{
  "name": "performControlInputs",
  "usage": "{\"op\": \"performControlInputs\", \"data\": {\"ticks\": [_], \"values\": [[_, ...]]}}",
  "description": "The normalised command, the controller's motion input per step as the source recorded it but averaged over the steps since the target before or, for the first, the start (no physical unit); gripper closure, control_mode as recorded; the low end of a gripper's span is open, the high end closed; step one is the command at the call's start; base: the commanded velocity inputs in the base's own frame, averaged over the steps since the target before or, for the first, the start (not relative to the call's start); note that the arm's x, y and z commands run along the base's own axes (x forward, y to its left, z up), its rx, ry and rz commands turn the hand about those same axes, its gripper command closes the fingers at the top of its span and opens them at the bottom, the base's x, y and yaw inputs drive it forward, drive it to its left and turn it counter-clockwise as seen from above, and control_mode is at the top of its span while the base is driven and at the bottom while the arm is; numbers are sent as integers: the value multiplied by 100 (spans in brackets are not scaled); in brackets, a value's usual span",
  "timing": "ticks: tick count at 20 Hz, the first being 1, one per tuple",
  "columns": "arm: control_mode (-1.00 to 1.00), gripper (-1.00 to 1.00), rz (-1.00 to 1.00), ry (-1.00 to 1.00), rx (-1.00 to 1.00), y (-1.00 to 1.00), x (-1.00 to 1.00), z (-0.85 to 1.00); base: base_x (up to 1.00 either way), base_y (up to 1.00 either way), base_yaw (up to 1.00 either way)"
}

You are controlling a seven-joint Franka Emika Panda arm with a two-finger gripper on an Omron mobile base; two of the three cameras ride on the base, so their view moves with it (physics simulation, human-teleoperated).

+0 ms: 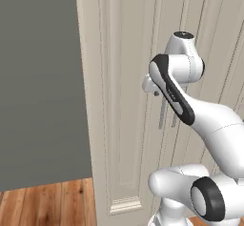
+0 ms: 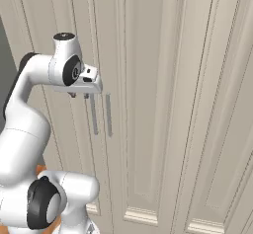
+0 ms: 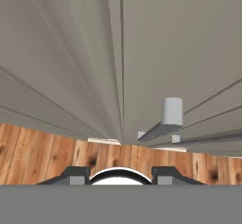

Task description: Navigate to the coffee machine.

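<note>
1. Target location: the coffee machine's position cannot be told from this stance. The base faces tall cream cabinet doors [image 2: 163,104], not a countertop.
2. Handling judgement: as a boxy countertop appliance, the coffee machine is likely heavy and rigid, with hard, smooth walls. The task calls for driving up to it, not for lifting it, so no hold point is required. If contact were ever needed, the solid body would be a safer place than the overhanging top.
3. Gripper [image 3: 121,178]: in the hand view, two dark fingertips [image 3: 75,175] rise at the bottom edge, set well apart, with nothing between them. Judged as wide and holding nothing. In the two base views the hand sits close to the doors and points down.
4. Nearby fixtures: two slim vertical handles [image 2: 101,114] sit side by side on the doors just below the hand. One handle [image 3: 166,121] appears foreshortened in the hand view.
5. Surroundings: a grey wall [image 1: 40,82] stands to the left of the cabinet; wooden floor [image 1: 47,201] lies below.
6. Hidden or unclear:
   - The cabinet blocks everything behind it.
   - The arm covers part of the door handles in the left base view.
   - Which way the base should turn cannot be judged here.
</note>
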Motion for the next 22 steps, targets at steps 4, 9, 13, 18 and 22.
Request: {"op": "performControlInputs", "data": {"ticks": [4,9,13,18,22], "values": [[100,-100,0,0,0,0,0,0,-4,0,0],[100,-100,0,0,0,0,0,0,-55,-2,7],[100,-100,0,0,0,0,0,0,-76,-22,61],[100,-100,0,0,0,0,0,0,-47,-19,77],[100,-100,0,0,0,0,0,0,-30,-17,82]]}}
